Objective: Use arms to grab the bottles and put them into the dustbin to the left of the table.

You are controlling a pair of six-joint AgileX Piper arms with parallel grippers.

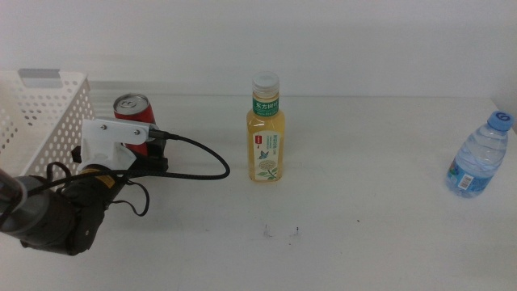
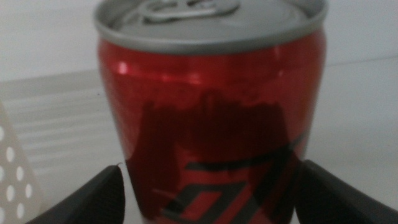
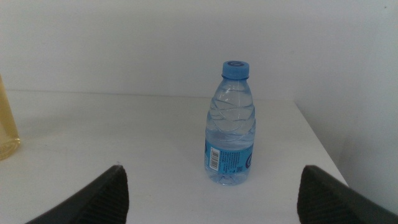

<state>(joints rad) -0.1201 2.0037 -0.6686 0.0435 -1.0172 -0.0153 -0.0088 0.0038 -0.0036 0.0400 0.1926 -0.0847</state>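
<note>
While the left gripper (image 2: 208,186) straddles the red can (image 2: 211,112) beside the basket (image 1: 40,105), jaws spread | tea bottle (image 1: 266,129): green label, writing unreadable | right gripper (image 3: 211,193) spread, facing water bottle (image 3: 231,124) | white table (image 1: 363,234)

The left arm (image 1: 56,214) is a bulky black body with a glossy rounded joint, a white plate-like housing (image 1: 113,133) fixed by small screws, and a thick black cable (image 1: 198,158) looping out sideways — each hand showing dark, matte, wedge-shaped jaws.

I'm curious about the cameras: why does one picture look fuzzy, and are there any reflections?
Left wrist view: the red soda can fills the frame, soft-focused, a dark reflection on its side. Right wrist view: the water bottle looks sharp. Middle view: even light, faint shadows.
</note>
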